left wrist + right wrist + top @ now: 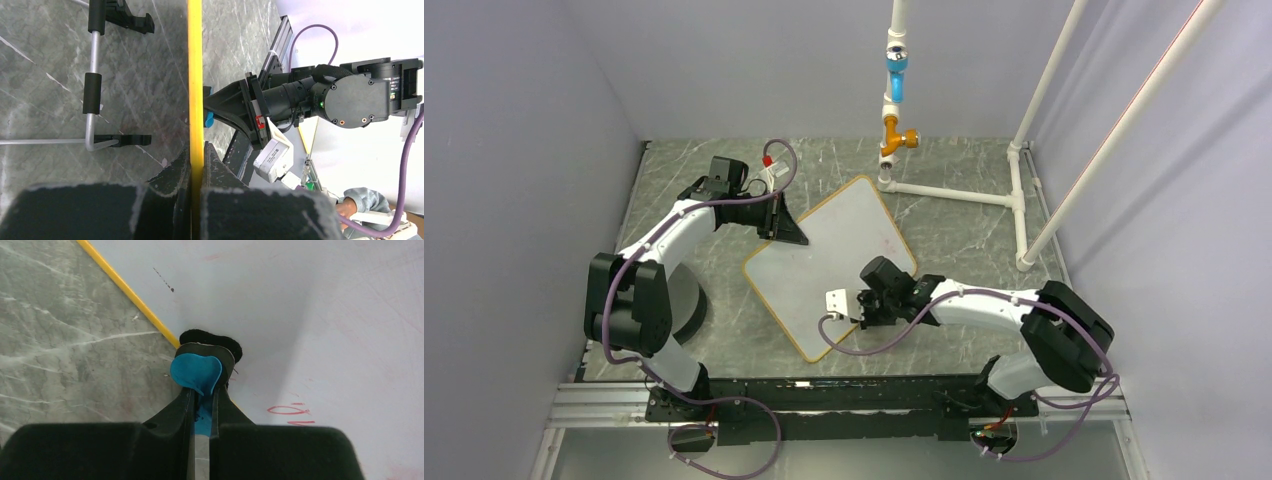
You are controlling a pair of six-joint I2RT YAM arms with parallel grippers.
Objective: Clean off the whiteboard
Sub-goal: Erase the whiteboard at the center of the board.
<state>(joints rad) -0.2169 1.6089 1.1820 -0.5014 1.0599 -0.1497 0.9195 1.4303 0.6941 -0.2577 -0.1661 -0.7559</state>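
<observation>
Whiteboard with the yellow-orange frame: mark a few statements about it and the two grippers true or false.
1. The left gripper is clamped on the thin yellow-orange frame of the flat white whiteboard. True.
2. The right gripper is open and empty. False: it is shut on a small blue-and-black eraser.
3. Red marks show on the board's white surface. True.
4. The eraser sits at the middle of the board. False: it sits close beside the yellow edge.
</observation>
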